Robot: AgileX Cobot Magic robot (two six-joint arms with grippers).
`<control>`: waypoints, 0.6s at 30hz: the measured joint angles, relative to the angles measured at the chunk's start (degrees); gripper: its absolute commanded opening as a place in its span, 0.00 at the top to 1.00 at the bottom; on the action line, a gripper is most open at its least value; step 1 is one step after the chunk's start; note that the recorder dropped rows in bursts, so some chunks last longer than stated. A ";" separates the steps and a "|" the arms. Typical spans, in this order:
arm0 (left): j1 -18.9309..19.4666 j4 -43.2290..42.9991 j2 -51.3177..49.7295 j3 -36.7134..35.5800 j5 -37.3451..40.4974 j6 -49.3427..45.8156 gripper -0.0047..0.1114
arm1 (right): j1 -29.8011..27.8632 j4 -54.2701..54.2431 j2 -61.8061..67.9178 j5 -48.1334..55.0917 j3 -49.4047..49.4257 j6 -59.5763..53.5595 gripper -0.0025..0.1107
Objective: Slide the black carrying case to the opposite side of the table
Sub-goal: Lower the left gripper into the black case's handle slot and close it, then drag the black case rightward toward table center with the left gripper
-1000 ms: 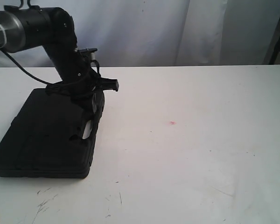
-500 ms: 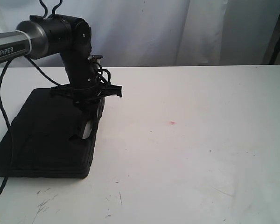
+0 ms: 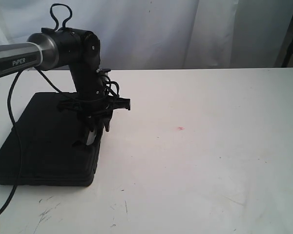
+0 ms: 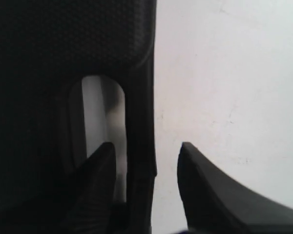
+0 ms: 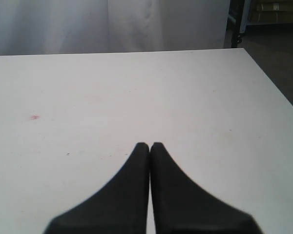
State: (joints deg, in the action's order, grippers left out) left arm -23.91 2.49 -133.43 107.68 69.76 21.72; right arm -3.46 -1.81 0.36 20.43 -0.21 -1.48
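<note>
Case handle partly behind fingers

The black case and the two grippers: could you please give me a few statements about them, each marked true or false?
1. The left gripper is open, one finger at the handle cut-out of the case, the other beyond its edge. True.
2. The right gripper holds the case. False: it is shut on nothing, over the table.
3. The case stands upright on its edge. False: it lies flat on the table.
4. A pink spot marks the table, apart from the case. True.
</note>
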 measured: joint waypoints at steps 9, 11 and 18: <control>0.00 0.09 -0.84 0.00 -0.20 0.00 0.61 | 0.00 0.00 0.00 0.00 0.00 0.00 0.98; 0.00 0.09 -1.75 0.00 -0.20 0.00 0.61 | 0.00 0.00 0.00 0.00 0.00 0.00 0.98; 0.00 0.22 -2.00 0.14 -0.91 0.00 0.77 | 0.00 0.00 0.00 0.00 0.00 0.00 0.98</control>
State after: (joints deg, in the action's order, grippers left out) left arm -23.91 2.71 -135.43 107.82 68.86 21.72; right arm -3.46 -1.81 0.36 20.43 -0.21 -1.48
